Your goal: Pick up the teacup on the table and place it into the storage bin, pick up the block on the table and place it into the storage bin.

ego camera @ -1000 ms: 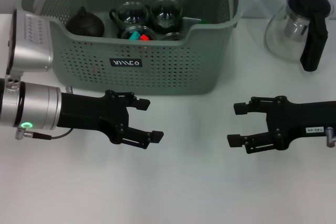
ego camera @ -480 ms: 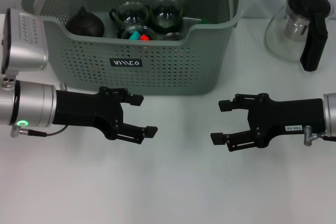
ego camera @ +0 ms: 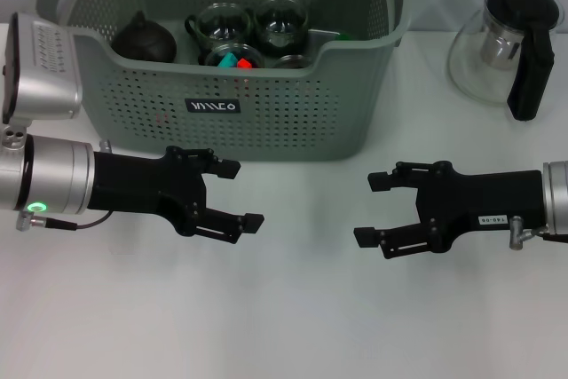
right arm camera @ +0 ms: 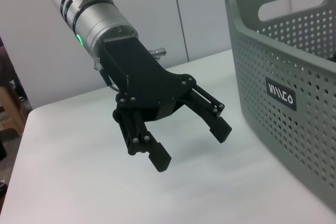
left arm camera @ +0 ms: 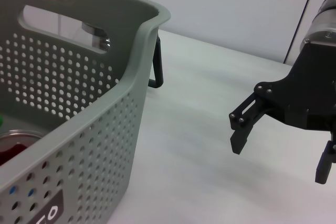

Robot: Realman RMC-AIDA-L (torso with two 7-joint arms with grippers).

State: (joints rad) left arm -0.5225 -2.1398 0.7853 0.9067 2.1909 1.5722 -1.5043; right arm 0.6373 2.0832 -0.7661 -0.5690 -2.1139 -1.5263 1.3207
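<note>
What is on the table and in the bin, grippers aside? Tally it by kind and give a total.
Storage bin: 1
Dark teapot: 1, in the bin
Glass teacups: 4, in the bin
Small coloured blocks: 2 (teal, red), in one teacup
Glass pitcher: 1, outside the bin
Green-and-white item: 1, in the bin
Total: 10
</note>
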